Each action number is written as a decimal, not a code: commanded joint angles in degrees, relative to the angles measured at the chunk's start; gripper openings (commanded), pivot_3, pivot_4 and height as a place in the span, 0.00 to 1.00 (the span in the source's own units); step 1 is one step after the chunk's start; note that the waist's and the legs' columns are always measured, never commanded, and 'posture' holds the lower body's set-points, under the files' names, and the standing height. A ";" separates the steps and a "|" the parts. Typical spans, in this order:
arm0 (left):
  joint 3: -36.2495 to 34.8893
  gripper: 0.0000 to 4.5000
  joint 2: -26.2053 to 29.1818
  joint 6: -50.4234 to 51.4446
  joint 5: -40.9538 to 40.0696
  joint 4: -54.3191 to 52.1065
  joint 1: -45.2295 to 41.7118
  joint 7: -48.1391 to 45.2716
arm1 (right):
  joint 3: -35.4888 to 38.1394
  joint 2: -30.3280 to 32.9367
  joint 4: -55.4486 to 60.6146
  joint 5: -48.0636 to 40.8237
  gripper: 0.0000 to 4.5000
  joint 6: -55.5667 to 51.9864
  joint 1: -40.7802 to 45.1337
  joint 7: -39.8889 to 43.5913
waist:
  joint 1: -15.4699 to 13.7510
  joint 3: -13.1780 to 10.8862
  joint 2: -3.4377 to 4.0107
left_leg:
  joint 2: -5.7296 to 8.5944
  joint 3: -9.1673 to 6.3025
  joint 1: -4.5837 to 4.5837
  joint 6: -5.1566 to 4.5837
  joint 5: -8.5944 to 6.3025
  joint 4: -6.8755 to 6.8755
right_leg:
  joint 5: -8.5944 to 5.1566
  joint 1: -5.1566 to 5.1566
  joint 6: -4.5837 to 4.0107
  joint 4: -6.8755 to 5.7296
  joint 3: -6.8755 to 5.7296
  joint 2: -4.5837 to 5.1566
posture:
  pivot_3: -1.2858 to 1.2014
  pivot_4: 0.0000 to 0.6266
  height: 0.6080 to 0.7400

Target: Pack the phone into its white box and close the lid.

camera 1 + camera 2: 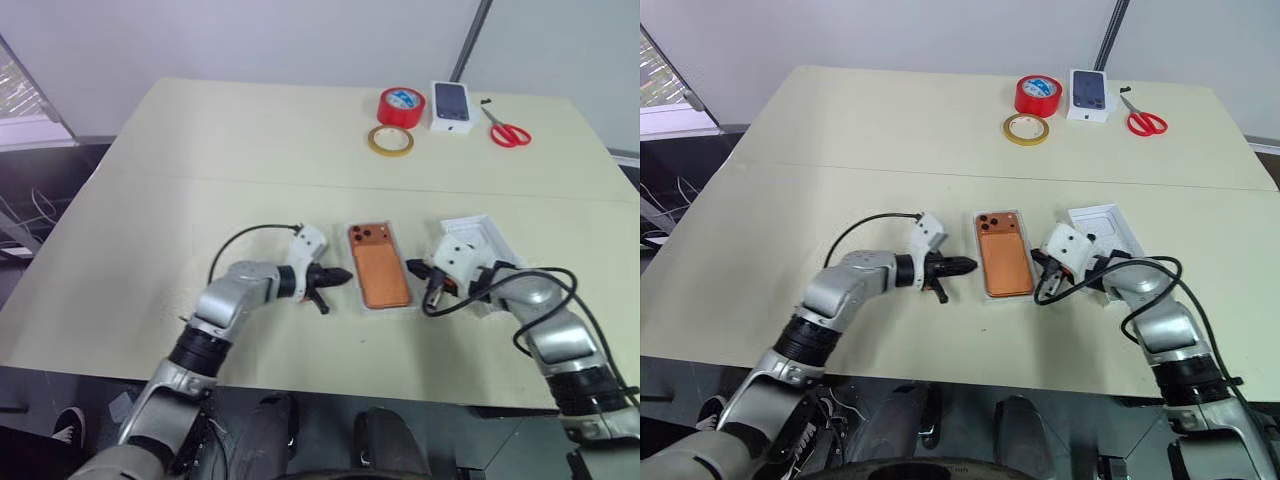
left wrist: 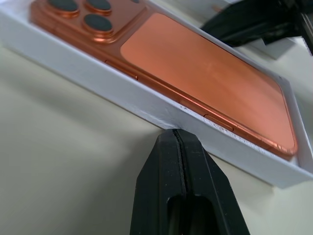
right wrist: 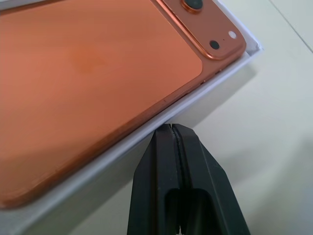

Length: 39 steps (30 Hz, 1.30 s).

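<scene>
One phone [image 1: 383,270] in one white box [image 2: 146,105], two closed pincers alongside.

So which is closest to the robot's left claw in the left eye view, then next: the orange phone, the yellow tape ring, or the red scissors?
1. Slim orange phone, lying in the shallow white box right beside the left claw.
2. Flat yellow tape ring, farther up the table.
3. Red-handled scissors, far right corner.

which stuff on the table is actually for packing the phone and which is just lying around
For the job:
- the phone, lying back up in the white box
- the lid, open side up, beside the box on the right arm's side

Just lying about, at the table's far edge:
- red tape roll
- yellowish tape roll
- small white box with a dark phone picture
- red-handled scissors
</scene>
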<state>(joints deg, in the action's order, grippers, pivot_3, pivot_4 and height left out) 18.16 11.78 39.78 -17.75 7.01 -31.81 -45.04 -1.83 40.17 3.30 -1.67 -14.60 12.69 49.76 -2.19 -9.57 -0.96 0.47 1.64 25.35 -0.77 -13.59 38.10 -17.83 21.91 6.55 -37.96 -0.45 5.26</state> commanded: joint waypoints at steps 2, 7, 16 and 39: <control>4.37 0.00 -4.68 -1.08 -0.34 -1.01 -1.77 -2.88 | 1.14 0.62 8.27 -3.83 0.01 -0.63 -3.89 1.89 | 0.10 0.01 0.03 | -0.03 0.00 -0.01 0.00 0.00 -0.02 | -0.02 0.02 0.04 -0.01 0.00 -0.01 | 0.52 0.24 0.91; 4.11 0.00 -5.56 -2.11 1.06 0.71 -1.97 -3.50 | 3.17 1.42 11.87 -4.21 0.01 -2.67 -7.14 1.40 | 0.11 0.03 0.08 | -0.09 0.00 -0.04 0.00 0.00 -0.03 | -0.03 0.01 0.04 -0.01 0.01 -0.06 | 0.52 0.24 0.91; 3.64 0.00 -5.11 -2.98 2.91 0.94 -0.81 -4.15 | 4.18 1.45 13.68 -5.02 0.01 -4.46 -9.45 1.81 | 0.08 0.03 0.08 | -0.08 0.00 -0.04 0.00 0.00 -0.01 | -0.03 -0.01 0.04 0.00 0.02 -0.04 | 0.52 0.24 0.91; -1.36 0.00 -3.91 -3.28 2.52 0.12 0.55 -1.04 | 3.87 5.87 11.05 -2.65 0.01 -1.96 -8.12 3.33 | 0.11 0.04 0.09 | -0.10 0.00 -0.05 0.00 0.00 -0.01 | -0.03 -0.01 0.04 -0.01 0.02 -0.04 | 0.52 0.24 0.91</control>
<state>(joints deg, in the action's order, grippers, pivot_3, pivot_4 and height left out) 16.92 8.77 37.00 -14.40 8.82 -31.31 -46.06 1.99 45.89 13.22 -3.43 -17.09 3.42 53.20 -2.08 -9.54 -0.87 0.38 1.63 25.31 -0.77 -13.59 38.08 -17.86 21.91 6.59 -37.97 -0.43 5.22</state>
